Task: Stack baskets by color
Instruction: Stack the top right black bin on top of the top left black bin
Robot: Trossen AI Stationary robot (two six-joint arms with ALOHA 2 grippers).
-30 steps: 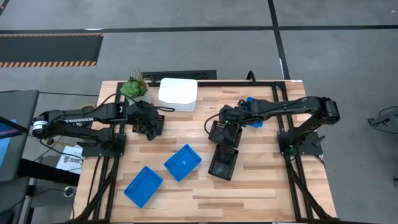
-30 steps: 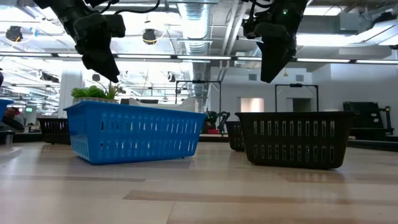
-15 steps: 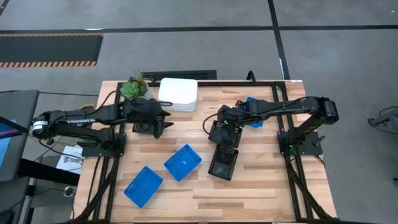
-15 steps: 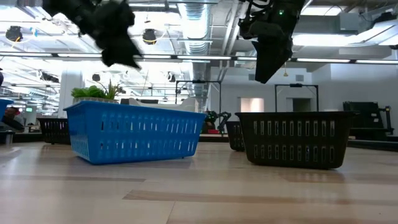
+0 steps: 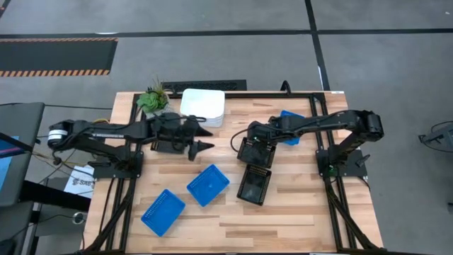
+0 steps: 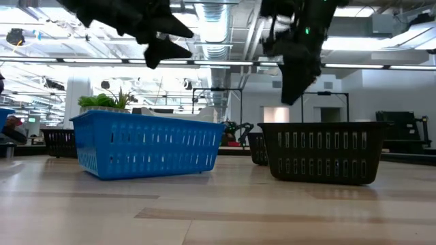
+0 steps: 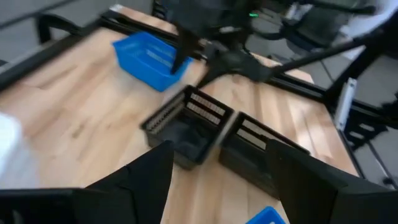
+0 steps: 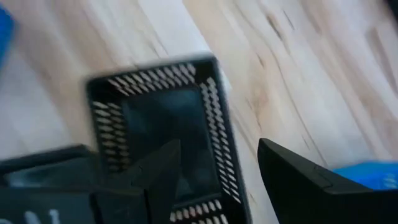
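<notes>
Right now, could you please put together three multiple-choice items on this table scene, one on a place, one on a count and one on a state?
1. Where does the potted plant stand?
A. beside the white stack
B. inside a blue basket
C. on the floor

2. How many blue baskets lie on the table?
A. one
B. three
C. five

3. How are the left gripper's fingers?
A. shut on a basket
B. open, empty
C. hidden

Answers: 1 A, they sit together at the far edge. 2 B, the high view shows three. 3 B, the fingers stand spread.
</notes>
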